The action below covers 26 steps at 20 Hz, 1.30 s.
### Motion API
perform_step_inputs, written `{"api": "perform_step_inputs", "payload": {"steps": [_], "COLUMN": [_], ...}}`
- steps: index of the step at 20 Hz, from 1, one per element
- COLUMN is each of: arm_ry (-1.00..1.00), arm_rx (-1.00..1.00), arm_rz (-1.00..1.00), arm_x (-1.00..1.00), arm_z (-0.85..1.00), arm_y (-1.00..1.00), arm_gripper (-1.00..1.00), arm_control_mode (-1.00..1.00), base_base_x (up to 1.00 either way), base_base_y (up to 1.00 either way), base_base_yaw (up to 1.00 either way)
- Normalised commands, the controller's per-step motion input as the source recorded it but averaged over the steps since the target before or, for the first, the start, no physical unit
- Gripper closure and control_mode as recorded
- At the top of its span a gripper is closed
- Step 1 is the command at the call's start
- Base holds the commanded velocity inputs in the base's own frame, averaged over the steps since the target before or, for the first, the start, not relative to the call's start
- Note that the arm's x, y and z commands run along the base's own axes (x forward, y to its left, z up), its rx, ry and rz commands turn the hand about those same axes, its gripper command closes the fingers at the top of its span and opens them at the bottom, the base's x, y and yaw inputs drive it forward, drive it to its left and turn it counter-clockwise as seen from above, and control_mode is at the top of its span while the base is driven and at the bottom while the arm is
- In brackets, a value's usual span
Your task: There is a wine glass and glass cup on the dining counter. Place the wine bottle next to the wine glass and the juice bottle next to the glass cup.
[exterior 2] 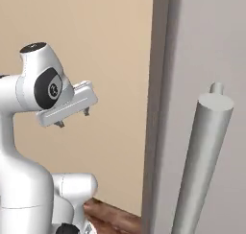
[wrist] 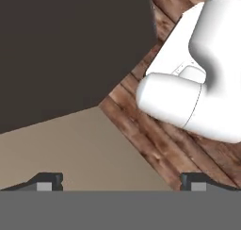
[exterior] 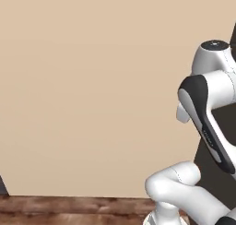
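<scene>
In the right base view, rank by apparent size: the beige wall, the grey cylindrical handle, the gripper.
1. Beige wall, largest.
2. Grey cylindrical handle; closeness to the camera may inflate it.
3. Gripper, smallest.

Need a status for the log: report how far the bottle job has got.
Nothing looks done. The gripper hangs open in mid-air with nothing in it, facing a beige wall beside a grey cylindrical handle; the hand view looks down at the wood floor. Both bottle placements are left.
</scene>
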Motion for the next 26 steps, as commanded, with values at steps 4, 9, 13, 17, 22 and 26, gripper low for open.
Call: {"api": "perform_step_inputs", "payload": {"steps": [4, 9, 13, 17, 22, 26], "arm_ry": [0.0, 0.0, 0.0, 0.0, 0.0, 0.0], "arm_rx": [0.0, 0.0, 0.0, 0.0, 0.0, 0.0], "arm_rz": [0.0, 0.0, 0.0, 0.0, 0.0, 0.0], "arm_x": [0.0, 0.0, 0.0, 0.0, 0.0, 0.0], "arm_z": [0.0, 0.0, 0.0, 0.0, 0.0, 0.0], "arm_y": [0.0, 0.0, 0.0, 0.0, 0.0, 0.0], "arm_gripper": [-1.0, -1.0, -1.0, -1.0, -1.0, -1.0], "arm_control_mode": [1.0, 1.0, 1.0, 1.0, 1.0, 1.0], "base_base_x": [0.92, 0.46, 0.15, 0.22, 0.31, 0.41], "base_base_y": [0.57, 0.91, 0.89, 0.64, 0.2, 0.27], "base_base_yaw": [-0.15, 0.21, 0.55, 0.58, 0.55, 0.57]}}
